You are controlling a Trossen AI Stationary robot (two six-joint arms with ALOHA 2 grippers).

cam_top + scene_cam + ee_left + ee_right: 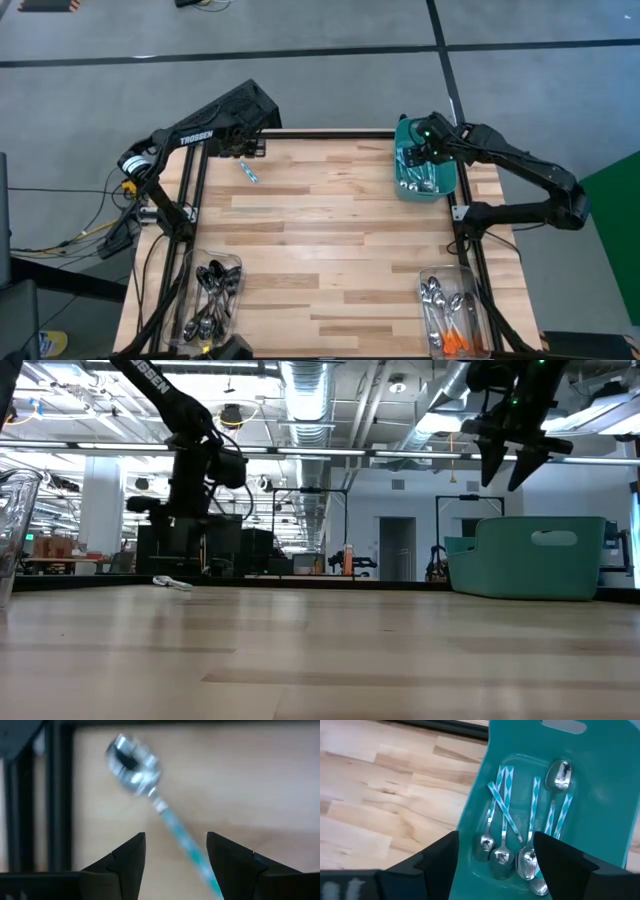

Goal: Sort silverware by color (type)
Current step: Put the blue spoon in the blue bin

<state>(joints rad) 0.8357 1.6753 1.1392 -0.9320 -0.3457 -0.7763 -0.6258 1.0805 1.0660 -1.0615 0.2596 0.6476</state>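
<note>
At six o'clock, two bins [212, 300] [452, 312] of spoons flank bare table [330, 240]. Toward eleven, one blue spoon [248, 172] lies under the half-open, empty left gripper [240, 147]. At one, the right gripper [415, 150] hangs partly open, empty, above the tub [445, 185] of spoons.

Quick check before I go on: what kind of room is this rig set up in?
Most likely a large lab or industrial workshop: exposed ceiling ducts, strip lights and equipment racks behind the wooden table, on a grey concrete floor.
</note>
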